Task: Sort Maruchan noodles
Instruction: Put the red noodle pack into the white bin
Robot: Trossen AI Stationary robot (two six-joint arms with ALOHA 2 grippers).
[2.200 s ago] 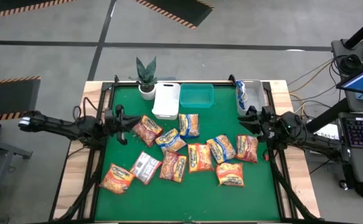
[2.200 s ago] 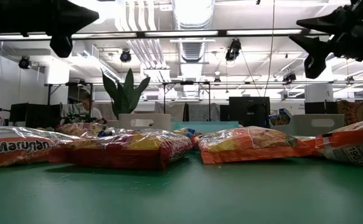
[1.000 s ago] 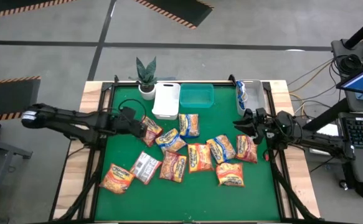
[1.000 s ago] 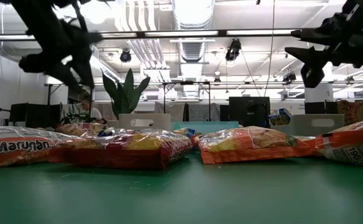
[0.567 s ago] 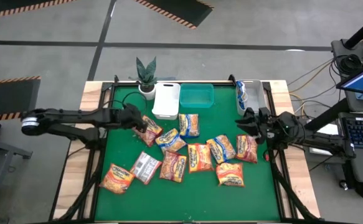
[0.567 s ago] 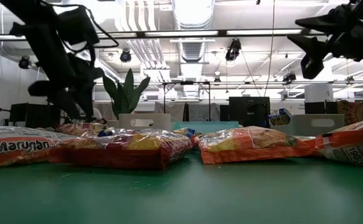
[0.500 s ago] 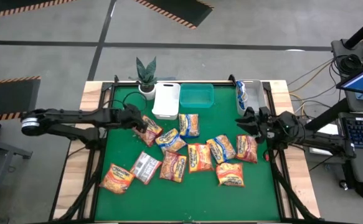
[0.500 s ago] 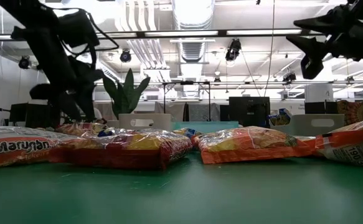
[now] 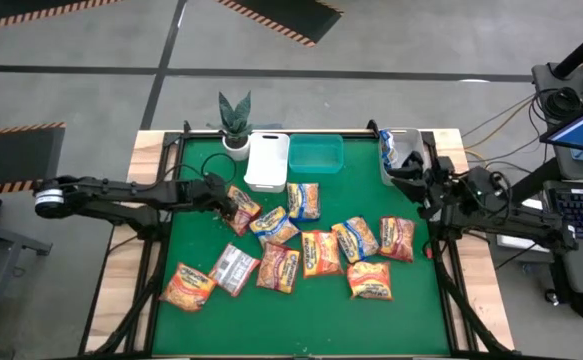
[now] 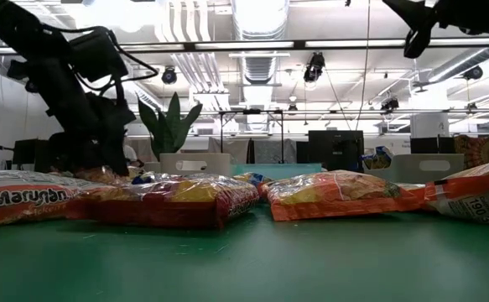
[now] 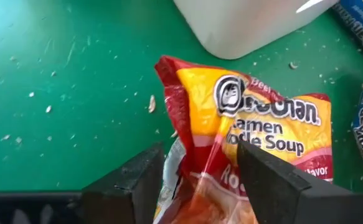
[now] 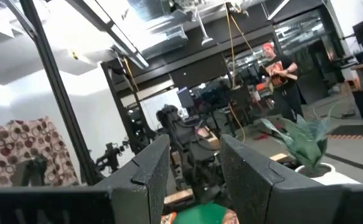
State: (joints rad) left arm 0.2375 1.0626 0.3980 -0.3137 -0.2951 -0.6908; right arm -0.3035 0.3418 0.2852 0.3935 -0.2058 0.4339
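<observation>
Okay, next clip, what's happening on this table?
A two-arm robot is sorting ramen packets scattered over a green table. The left gripper is down at the red and yellow packet nearest the white bin, its fingers straddling one end of the packet, which lies on the table, not yet lifted. The right gripper is raised near the grey bin at the far right corner, holding nothing. About ten more packets lie loose mid-table; the teal bin looks empty.
</observation>
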